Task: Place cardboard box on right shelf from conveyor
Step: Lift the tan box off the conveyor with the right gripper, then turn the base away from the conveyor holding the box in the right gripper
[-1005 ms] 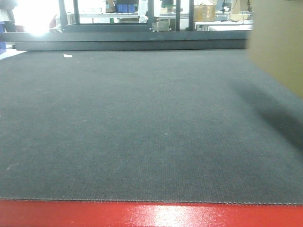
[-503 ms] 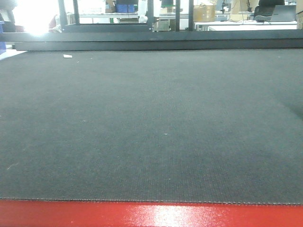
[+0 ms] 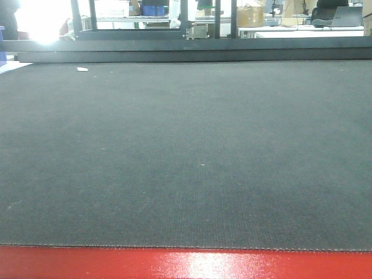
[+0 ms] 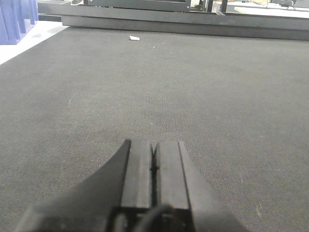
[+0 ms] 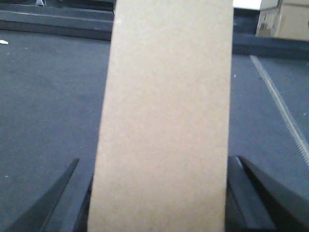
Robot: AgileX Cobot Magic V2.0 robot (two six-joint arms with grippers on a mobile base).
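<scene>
The right gripper (image 5: 157, 164) clamps the slim tan cardboard box (image 5: 164, 96) over the dark grey textured conveyor belt (image 3: 186, 145) — the left gripper (image 4: 153, 147) is closed and empty.

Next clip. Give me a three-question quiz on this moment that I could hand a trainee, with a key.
1. True or false: the left gripper is clamped on the cardboard box.
2. Which view shows the cardboard box? A) front-facing B) left wrist C) right wrist
3. Fill in: a small ____ scrap lies on the conveyor belt, far left in the front view.
Key: 1 false: its jaws are shut on nothing, and the right gripper holds the box between its jaws. 2 C. 3 white.
</scene>
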